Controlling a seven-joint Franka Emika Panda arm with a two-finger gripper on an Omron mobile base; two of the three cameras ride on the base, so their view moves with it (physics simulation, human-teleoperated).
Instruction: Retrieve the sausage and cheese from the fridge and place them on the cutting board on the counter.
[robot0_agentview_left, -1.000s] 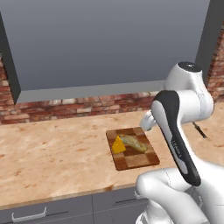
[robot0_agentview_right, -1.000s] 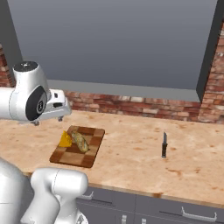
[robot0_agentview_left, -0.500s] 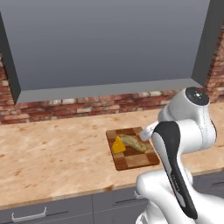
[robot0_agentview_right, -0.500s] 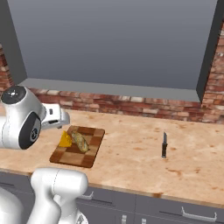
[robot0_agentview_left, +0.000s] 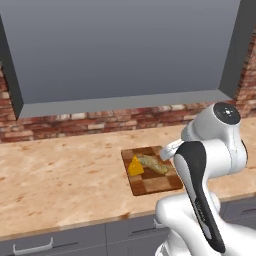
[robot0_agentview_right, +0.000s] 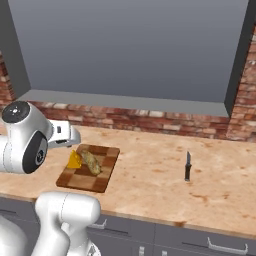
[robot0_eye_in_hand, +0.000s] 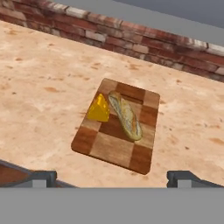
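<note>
Cheese, a small yellow-orange wedge (robot0_eye_in_hand: 98, 109), lies on the left part of the rectangular brown wooden cutting board with a checkered block pattern (robot0_eye_in_hand: 105, 148). Just beside it, touching or nearly so, a pale tan elongated bread-like loaf with a speckled crust (robot0_eye_in_hand: 125, 116) lies lengthwise across the middle of the board. The board rests on the long light tan mottled counter (robot0_eye_in_hand: 39, 100), in front of a red brick backsplash (robot0_eye_in_hand: 131, 37). The two-finger gripper (robot0_eye_in_hand: 113, 178) hangs above the counter on the near side of the board, its dark finger tips (robot0_eye_in_hand: 41, 177) spread wide apart with nothing between them. Farther right on the counter, well apart from the board, lies a small dark-handled knife (robot0_agentview_right: 187, 166).
</note>
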